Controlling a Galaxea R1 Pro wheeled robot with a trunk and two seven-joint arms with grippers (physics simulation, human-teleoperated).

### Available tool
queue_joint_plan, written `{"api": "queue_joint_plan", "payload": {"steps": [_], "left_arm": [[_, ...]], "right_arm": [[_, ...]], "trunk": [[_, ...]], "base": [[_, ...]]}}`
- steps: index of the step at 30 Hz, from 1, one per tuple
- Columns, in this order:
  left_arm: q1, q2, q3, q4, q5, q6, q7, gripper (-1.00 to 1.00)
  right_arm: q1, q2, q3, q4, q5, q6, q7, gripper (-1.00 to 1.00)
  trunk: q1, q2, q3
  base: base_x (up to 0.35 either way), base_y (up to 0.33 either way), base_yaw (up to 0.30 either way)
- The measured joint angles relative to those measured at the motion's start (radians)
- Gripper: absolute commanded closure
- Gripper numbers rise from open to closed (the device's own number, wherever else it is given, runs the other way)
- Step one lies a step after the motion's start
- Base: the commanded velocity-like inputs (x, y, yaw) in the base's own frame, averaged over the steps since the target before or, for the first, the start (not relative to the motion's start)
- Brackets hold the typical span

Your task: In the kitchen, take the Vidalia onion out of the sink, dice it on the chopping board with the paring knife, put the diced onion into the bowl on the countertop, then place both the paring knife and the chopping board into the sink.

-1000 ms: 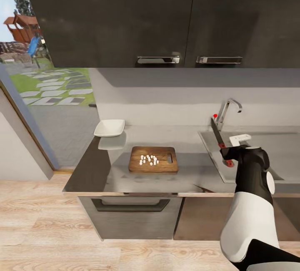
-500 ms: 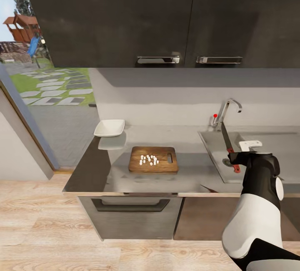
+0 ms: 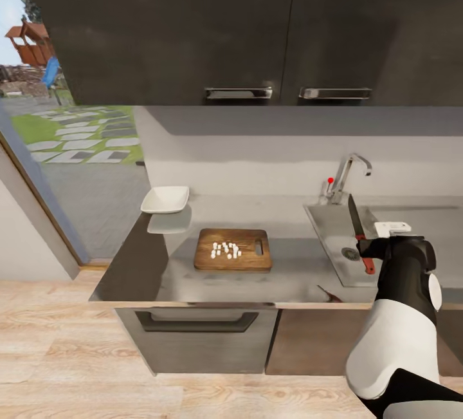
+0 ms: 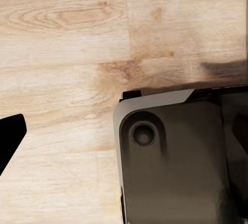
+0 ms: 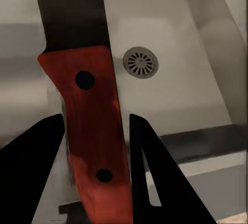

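Observation:
My right gripper [image 3: 366,249] is shut on the paring knife's red handle [image 5: 90,131] and holds it above the sink [image 3: 328,226]. The dark blade [image 3: 355,216] points up and away toward the tap [image 3: 347,174]. The round drain [image 5: 140,62] lies just beyond the handle. Left of the sink, the chopping board [image 3: 247,260] lies on the countertop [image 3: 289,213] with the diced onion [image 3: 225,250] as a cluster of white cubes on it. The white bowl [image 3: 165,199] sits at the counter's back left corner. My left gripper [image 4: 124,146] hangs open over the floor, one black finger [image 4: 10,139] showing.
Dark wall cabinets [image 3: 193,26] hang over the counter. A glass door on the left looks out on a garden [image 3: 71,129]. Below the counter are a drawer front [image 3: 199,329] and wood floor [image 3: 96,367]. My own dark base [image 4: 170,162] lies under the left gripper.
My right gripper has carried the knife to the right and slightly down, from the sink's left rim to over the basin. The head view has shifted a little.

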Motion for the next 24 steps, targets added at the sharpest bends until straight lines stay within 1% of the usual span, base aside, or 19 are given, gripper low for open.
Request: {"api": "queue_joint_plan", "payload": {"steps": [2, 3, 5, 6, 7, 8, 10, 12, 13, 17, 20, 24], "left_arm": [[0.0, 0.0, -0.001, 0.0, 0.0, 0.0, 0.0, -1.0], [0.0, 0.0, -0.001, 0.0, 0.0, -0.001, 0.0, -1.0], [0.0, -0.001, -0.001, 0.0, -0.001, -0.001, 0.0, -1.0], [0.0, -0.001, -0.001, 0.0, 0.0, -0.001, 0.0, -1.0], [0.0, -0.002, -0.001, 0.0, 0.0, -0.001, 0.0, -1.0], [0.0, -0.002, -0.001, 0.0, 0.0, -0.001, 0.0, -1.0], [0.0, -0.002, -0.001, 0.0, 0.0, -0.001, 0.0, -1.0], [0.0, -0.002, -0.001, 0.0, 0.0, -0.001, 0.0, -1.0], [0.0, -0.002, -0.001, 0.0, -0.001, 0.0, 0.0, -1.0], [0.0, -0.003, -0.001, 0.0, -0.001, 0.0, 0.0, -1.0], [0.0, -0.003, -0.001, 0.0, 0.0, 0.0, 0.0, -1.0], [0.0, -0.006, -0.001, 0.001, -0.001, 0.0, 0.0, -1.0]], "right_arm": [[0.0, -0.006, 0.028, 0.001, 0.011, 0.067, -0.003, 1.0], [0.0, -0.014, 0.056, 0.001, 0.017, 0.103, -0.004, 1.0], [-0.002, -0.045, 0.136, 0.007, 0.021, 0.163, -0.006, 1.0], [-0.003, -0.054, 0.159, 0.009, 0.022, 0.178, -0.007, 1.0], [-0.004, -0.073, 0.199, 0.014, 0.022, 0.204, -0.007, 1.0], [-0.006, -0.09, 0.23, 0.022, 0.022, 0.224, -0.007, 1.0], [-0.025, -0.111, 0.264, 0.05, 0.021, 0.245, -0.008, 1.0], [-0.065, -0.129, 0.279, 0.113, 0.021, 0.254, -0.008, 1.0], [-0.075, -0.137, 0.281, 0.136, 0.022, 0.255, -0.009, 1.0], [-0.164, -0.21, 0.287, 0.347, 0.018, 0.258, -0.009, 1.0], [-0.187, -0.223, 0.288, 0.411, 0.017, 0.258, -0.01, 1.0], [-0.194, -0.226, 0.288, 0.47, 0.014, 0.259, -0.01, 1.0]], "trunk": [[0.0, 0.0, 0.0], [0.0, 0.0, 0.0], [0.0, 0.0, 0.0], [0.0, 0.0, 0.0], [0.0, 0.0, 0.0], [0.0, 0.0, 0.0], [0.0, 0.0, 0.0], [0.0, 0.0, 0.0], [0.0, 0.0, 0.0], [0.0, 0.0, 0.0], [0.0, 0.0, 0.0], [0.0, 0.0, 0.0]], "base": [[0.198, -0.188, 0.0], [0.204, -0.192, 0.0], [0.206, -0.194, 0.0], [0.208, -0.195, 0.0], [0.206, -0.194, 0.0], [0.196, -0.187, 0.0], [0.14, -0.135, 0.0], [0.065, -0.063, 0.0], [0.037, -0.036, 0.0], [0.013, -0.013, 0.0], [0.002, -0.002, 0.0], [0.0, -0.043, 0.0]]}}
